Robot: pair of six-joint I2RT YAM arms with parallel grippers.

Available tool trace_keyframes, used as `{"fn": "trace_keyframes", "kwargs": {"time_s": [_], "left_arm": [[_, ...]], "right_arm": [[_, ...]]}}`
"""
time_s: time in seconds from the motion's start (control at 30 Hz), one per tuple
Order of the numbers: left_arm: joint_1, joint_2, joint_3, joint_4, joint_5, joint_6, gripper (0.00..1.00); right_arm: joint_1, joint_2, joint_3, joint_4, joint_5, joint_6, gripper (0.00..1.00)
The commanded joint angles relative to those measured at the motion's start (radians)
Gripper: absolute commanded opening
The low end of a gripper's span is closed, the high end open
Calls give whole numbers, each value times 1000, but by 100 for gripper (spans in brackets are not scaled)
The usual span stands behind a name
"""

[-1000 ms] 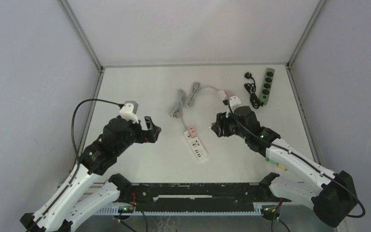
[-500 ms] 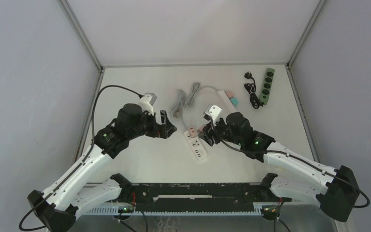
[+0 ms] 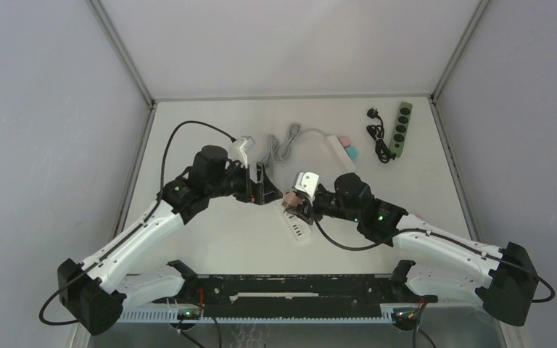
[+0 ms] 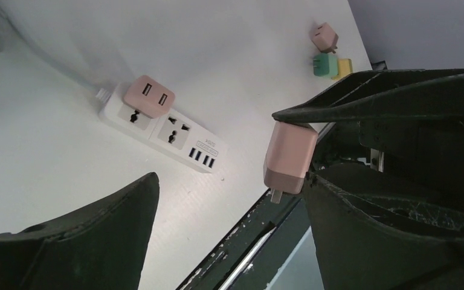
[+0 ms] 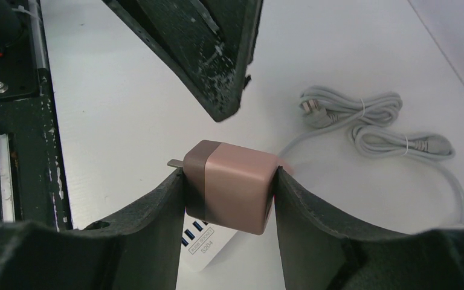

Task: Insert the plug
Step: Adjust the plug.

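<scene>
Overhead, 2 wrist close-ups, shared strip (image 3: 299, 232)

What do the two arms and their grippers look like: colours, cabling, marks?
Both the left arm and right arm have white link shells and black joints. Each trails a black cable and carries a white wrist camera. The left gripper and right gripper have black tapered fingers, one scuffed with pale marks. A green light glows on the right arm.

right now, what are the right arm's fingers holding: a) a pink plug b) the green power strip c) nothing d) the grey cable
a: in the right wrist view the pink plug sits clamped between the right fingers, one finger pressed against each side of it.
</scene>
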Motion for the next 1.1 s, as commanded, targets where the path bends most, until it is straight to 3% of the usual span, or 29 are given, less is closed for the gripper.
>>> {"fn": "trace_keyframes", "kwargs": {"time_s": [0.0, 0.4, 0.9, 1.07], "left_arm": [[0, 17, 58, 68, 109, -19, 91], [-40, 69, 47, 115, 184, -28, 79], [-77, 121, 55, 115, 223, 8, 54], [-80, 122, 53, 111, 250, 34, 41]], "right_arm": [[23, -10, 17, 80, -16, -54, 35], [51, -2, 16, 92, 6, -73, 35], [53, -7, 16, 91, 4, -73, 34], [54, -6, 16, 96, 0, -76, 35]]}}
